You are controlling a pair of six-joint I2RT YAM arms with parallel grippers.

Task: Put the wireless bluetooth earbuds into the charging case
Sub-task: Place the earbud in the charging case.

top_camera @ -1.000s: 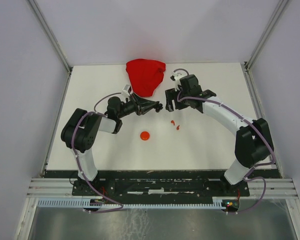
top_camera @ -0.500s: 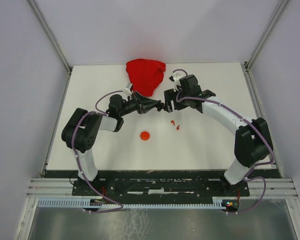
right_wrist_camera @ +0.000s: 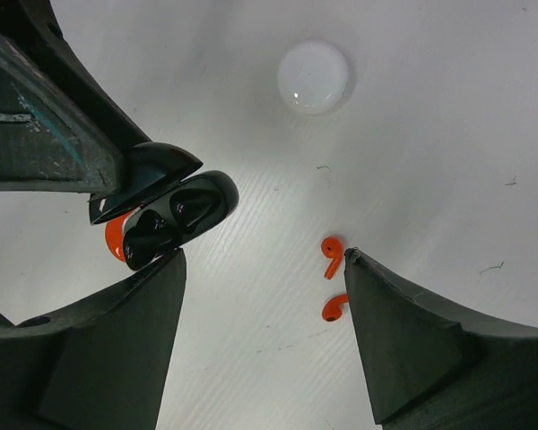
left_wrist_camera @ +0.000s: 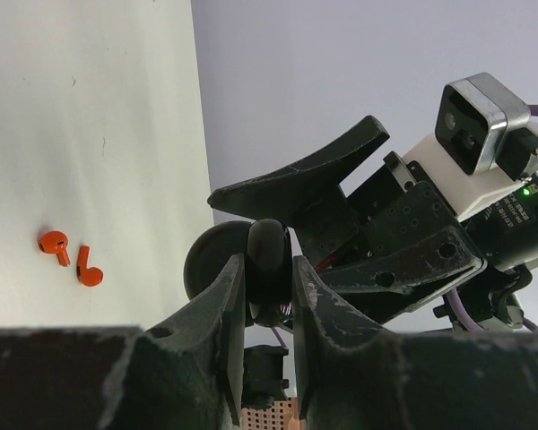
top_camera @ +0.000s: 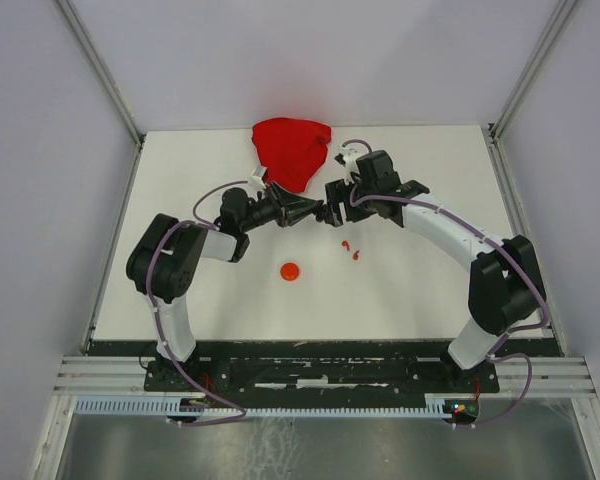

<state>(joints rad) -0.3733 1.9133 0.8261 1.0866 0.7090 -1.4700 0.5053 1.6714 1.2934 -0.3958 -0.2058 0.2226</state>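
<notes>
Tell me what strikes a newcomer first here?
The crumpled red cloth at the far edge of the white table stands out. In front of it the left end effector grips an open black round case, facing the open right end effector. Two tiny red earbuds lie nearby.

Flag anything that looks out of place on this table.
Two red earbuds lie loose on the table, away from the red case. A crumpled red cloth sits at the far edge. The left tool holds an open black case in the air.
</notes>
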